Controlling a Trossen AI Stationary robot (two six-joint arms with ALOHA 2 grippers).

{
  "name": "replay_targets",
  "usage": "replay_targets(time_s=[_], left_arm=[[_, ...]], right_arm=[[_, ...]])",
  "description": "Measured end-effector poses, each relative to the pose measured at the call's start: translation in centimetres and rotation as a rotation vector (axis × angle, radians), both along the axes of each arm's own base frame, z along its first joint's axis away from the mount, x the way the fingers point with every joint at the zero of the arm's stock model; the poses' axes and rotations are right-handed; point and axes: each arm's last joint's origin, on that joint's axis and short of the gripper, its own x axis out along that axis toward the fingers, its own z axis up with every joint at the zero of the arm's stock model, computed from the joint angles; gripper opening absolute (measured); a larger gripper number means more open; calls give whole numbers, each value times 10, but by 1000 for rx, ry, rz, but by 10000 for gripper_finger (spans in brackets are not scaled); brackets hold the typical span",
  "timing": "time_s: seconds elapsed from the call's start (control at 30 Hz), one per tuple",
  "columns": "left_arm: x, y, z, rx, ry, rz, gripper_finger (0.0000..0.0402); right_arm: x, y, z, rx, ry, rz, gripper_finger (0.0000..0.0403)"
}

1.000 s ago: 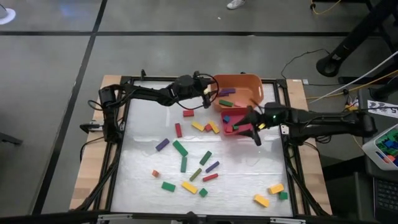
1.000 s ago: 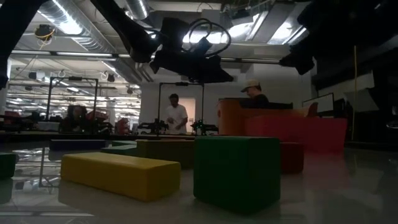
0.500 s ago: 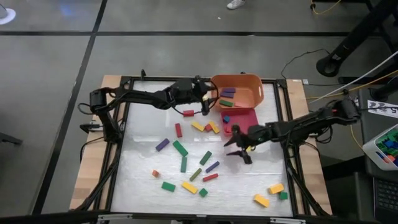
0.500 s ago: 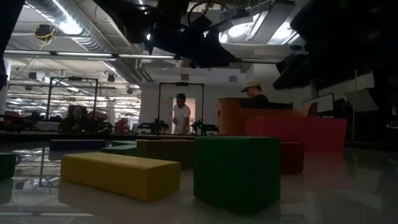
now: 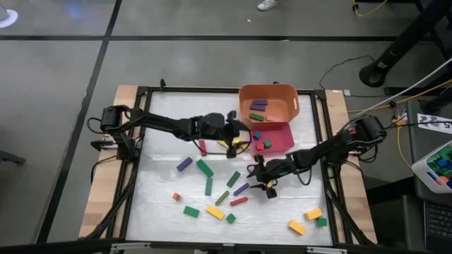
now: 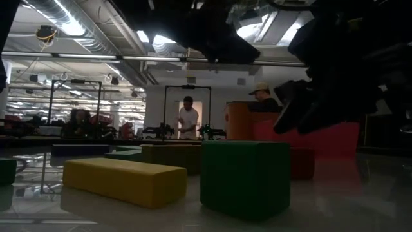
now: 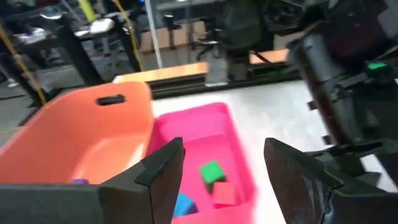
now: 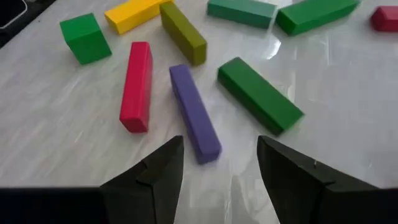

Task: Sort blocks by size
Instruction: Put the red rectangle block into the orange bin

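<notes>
So the table point(image 5: 159, 194) has a white work surface with most of the blocks point(image 5: 212, 185) scattered loose across its middle and front, long bars and little cubes mixed together, plus a few off by themselves at the front right corner point(image 5: 308, 218). At the back edge sits the orange bin point(image 5: 268, 103) with a few bars already in it, green and purple ones, and touching its front side is the pink tray point(image 5: 284, 136) holding a handful of little cubes: green, red and blue show up in the left wrist view. The left gripper point(image 5: 236, 140) is out over the table just left of the tray, near a couple of yellow bars, fingers spread apart with nothing between them. The right gripper point(image 5: 263, 180) is reaching in from the right side and hovering low over the middle pile, also spread open and empty. Its wrist camera looks right down on a purple bar point(image 8: 194, 113), which lines up between the two fingers, with a red bar point(image 8: 136, 86) just beside it on one side, a dark green bar point(image 8: 259, 94) on the other, and a small green cube point(image 8: 85, 38) farther off.
</notes>
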Motion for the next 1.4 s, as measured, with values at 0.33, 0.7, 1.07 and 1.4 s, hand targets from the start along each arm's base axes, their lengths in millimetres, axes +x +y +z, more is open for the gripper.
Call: replay_targets(time_s=[0.33,0.7,1.07,1.4], left_arm=[[0,-37,-3,-1,36,-93,210],[-13,-49,1,-72,145,-86,210],[-72,-42,6,-226,597,93,210],[-95,-42,-3,-344,798,243,210]], right_arm=[[13,5,-20,-33,63,-13,202],[16,5,-26,-27,58,-14,131],[23,8,-20,-17,31,-14,7],[39,-1,-8,-72,134,-37,9]])
